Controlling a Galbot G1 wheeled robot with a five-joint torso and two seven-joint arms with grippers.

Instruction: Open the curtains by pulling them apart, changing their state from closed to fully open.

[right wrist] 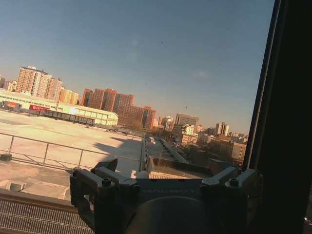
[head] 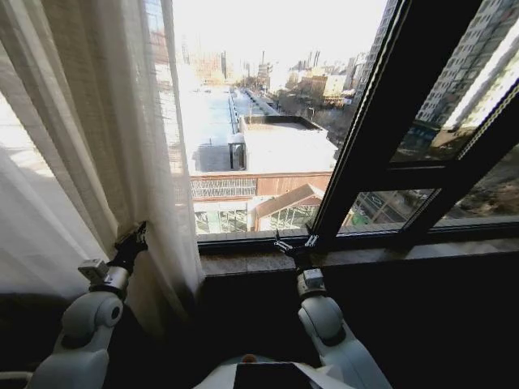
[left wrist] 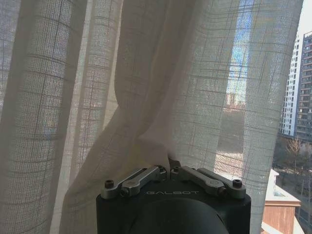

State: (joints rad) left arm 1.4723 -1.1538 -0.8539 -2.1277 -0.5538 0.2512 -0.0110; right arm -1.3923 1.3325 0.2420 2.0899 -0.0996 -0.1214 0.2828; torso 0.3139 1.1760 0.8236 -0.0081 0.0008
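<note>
Since the curtains [head: 97, 121] are light and soft, we judge the bunched edge the best hold; our left claw [head: 134, 241] pinches it, lower left, while our right claw [head: 290, 243] spreads empty.

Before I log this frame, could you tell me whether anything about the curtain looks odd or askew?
Yes: the curtain does not hang straight. The left gripper is shut on a pinch of it, so the pleats slant toward that point. The right gripper is open, holding nothing, by the window sill.

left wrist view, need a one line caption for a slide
Left gripper shut on a bunched fold of the sheer white curtain, city buildings showing past its edge.
</note>
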